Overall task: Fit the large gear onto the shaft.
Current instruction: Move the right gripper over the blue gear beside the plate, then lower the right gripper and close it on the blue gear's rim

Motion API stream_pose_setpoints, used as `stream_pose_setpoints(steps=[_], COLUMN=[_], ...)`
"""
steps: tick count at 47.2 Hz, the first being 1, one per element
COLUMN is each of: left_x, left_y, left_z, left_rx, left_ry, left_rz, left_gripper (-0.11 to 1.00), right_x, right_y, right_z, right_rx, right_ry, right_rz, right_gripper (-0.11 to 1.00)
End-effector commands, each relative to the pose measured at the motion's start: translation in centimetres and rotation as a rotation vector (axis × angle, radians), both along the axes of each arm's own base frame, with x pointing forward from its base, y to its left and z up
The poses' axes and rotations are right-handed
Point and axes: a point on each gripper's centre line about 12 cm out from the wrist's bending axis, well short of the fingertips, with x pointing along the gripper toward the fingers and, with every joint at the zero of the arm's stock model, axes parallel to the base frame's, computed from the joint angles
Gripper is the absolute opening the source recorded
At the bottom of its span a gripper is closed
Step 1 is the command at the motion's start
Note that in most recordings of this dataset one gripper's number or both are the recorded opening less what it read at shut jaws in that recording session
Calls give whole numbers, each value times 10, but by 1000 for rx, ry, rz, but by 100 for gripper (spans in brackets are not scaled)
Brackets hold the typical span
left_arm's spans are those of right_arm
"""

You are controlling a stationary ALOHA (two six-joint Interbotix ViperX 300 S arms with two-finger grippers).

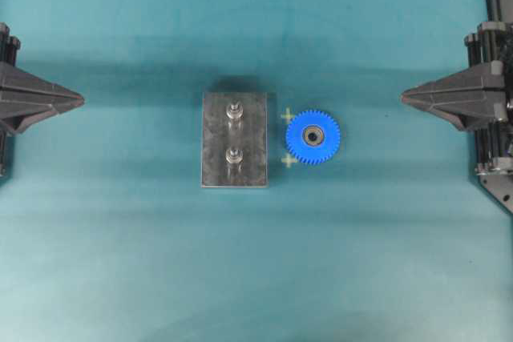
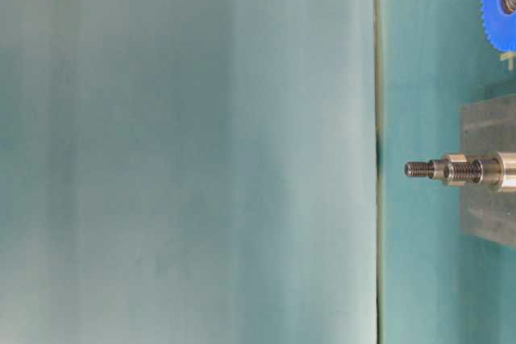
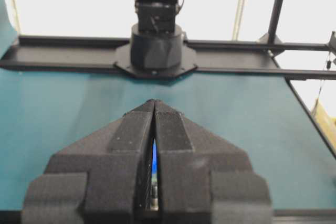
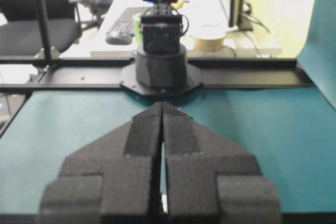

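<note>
Plainly large gear [image 1: 313,137] flat beside plate [image 1: 216,150] (shaft [image 1: 234,155] bare); both jaws clenched, empty.

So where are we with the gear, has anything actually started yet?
Nothing is done yet. The blue gear lies flat on the mat just right of the grey plate, and both pegs stand bare. Nothing is in hand: the left gripper and right gripper sit shut at the edges, empty. Still left: picking up the gear and seating it on a peg.
</note>
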Motion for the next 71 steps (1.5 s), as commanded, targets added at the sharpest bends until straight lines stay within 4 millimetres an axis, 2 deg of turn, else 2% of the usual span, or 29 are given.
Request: stream_pose_setpoints(steps=[1,9,12,20,26,43,52,61,65,71], left_x=[6,23,26,34,43,68,78,85,85,85], left_y=[-3,-3,-3,-2,-2,-1,1,1,1,1], left_z=[-1,-7,-12,-33,-43,-59,-63,-72,-73,-71], left_rx=[-52,-80,-64,-33,-29,49,46,48,46,48], left_ry=[33,212,283,462,522,644,670,706,707,701], left_rz=[-17,-13,-8,-1,1,-13,-4,-5,-5,-6], left_gripper=[0,0,0,0,0,0,0,0,0,0], right_x=[2,9,14,29,46,90,108,128,134,138], right_y=[-3,-15,-17,-23,-30,-53,-59,-61,-62,-63], right_z=[1,-20,-25,-34,-54,-91,-114,-125,-130,-140], right_rx=[20,336,348,327,325,333,279,218,215,226], right_ry=[0,273,432,722,897,1111,1293,1328,1344,1367], right_rz=[-14,-90,-100,-122,-147,-203,-180,-132,-126,-129], right_gripper=[1,1,1,1,1,1,1,2,12,45])
